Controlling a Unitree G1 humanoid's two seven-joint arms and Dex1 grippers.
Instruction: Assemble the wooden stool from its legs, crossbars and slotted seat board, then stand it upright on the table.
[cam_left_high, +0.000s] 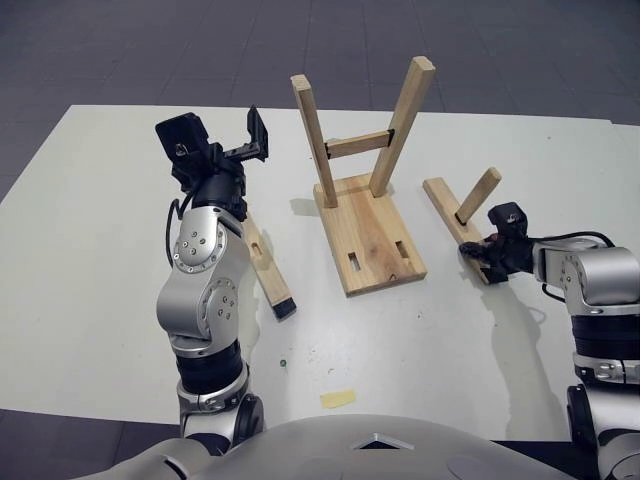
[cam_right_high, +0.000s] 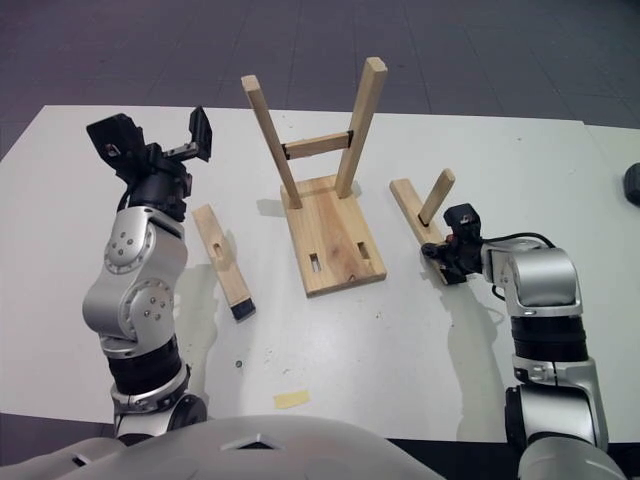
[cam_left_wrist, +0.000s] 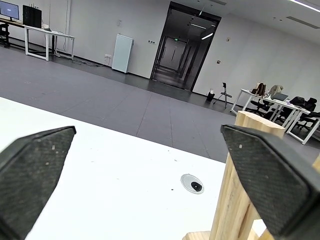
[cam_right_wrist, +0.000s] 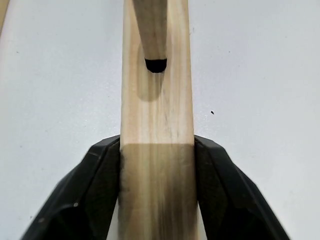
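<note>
The right wrist view gives us what the head views cannot: the right gripper (cam_right_wrist: 156, 150) has both black fingers pressed flat against the sides of a lying leg (cam_right_wrist: 156, 110), clamped on its near end with no gap, and a short crossbar (cam_right_wrist: 151, 25) is plugged into a dark hole farther along that leg. From the head we see this leg resting on the table (cam_left_high: 100, 250) toward the right edge, its crossbar tilting up, with the right forearm held low and reaching in from that edge. The left wrist view shows the left gripper (cam_left_high: 222, 138) with its jaws spread wide and nothing between them, a round cable port (cam_left_wrist: 192, 185) in the tabletop beyond, and the top of a wooden leg beside one finger. From the head, the left arm is bent at the elbow, forearm raised, gripper high above the table and facing the far edge. The slotted seat board (cam_left_high: 370, 245) lies flat mid-table, nearer the far edge, with two upright legs (cam_left_high: 313, 140) joined by a crossbar (cam_left_high: 357, 146). A loose leg (cam_left_high: 268, 270) lies between the board and the left arm, and a scrap of yellow tape (cam_left_high: 337, 398) lies by the near edge.
</note>
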